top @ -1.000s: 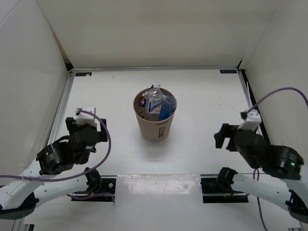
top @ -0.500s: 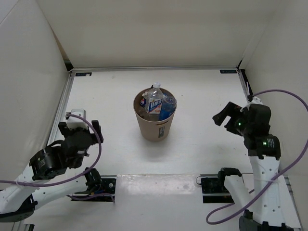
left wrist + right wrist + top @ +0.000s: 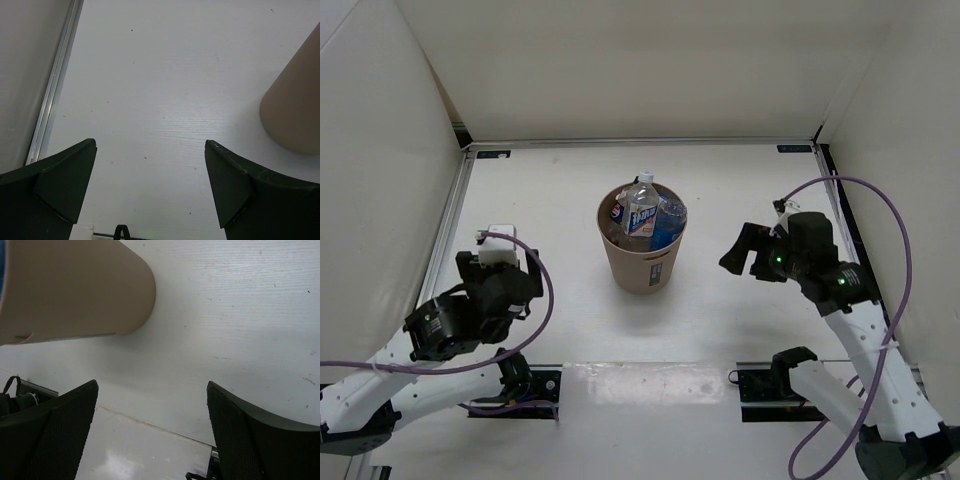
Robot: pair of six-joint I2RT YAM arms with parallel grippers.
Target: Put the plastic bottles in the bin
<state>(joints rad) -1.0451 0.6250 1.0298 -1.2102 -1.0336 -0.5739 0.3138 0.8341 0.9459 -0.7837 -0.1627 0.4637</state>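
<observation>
The tan round bin (image 3: 642, 262) stands mid-table with a small dark label on its near side. Several clear plastic bottles (image 3: 642, 210) with blue labels sit inside it, and one white-capped neck rises above the rim. My left gripper (image 3: 500, 266) is open and empty, left of the bin and apart from it. In the left wrist view, the left gripper (image 3: 150, 165) hangs over bare table with the bin (image 3: 295, 110) at the right edge. My right gripper (image 3: 738, 252) is open and empty, right of the bin. In the right wrist view, the right gripper (image 3: 152, 410) sits below the bin (image 3: 75, 290).
White walls enclose the table on three sides. A metal rail (image 3: 453, 230) runs along the left edge and another (image 3: 840, 200) along the right. The arm bases (image 3: 520, 385) sit at the near edge with purple cables looping around them.
My right gripper has swung left from the right wall toward the bin. My left gripper drew back toward the near left, then returned forward. The bottles and bin have not moved.
</observation>
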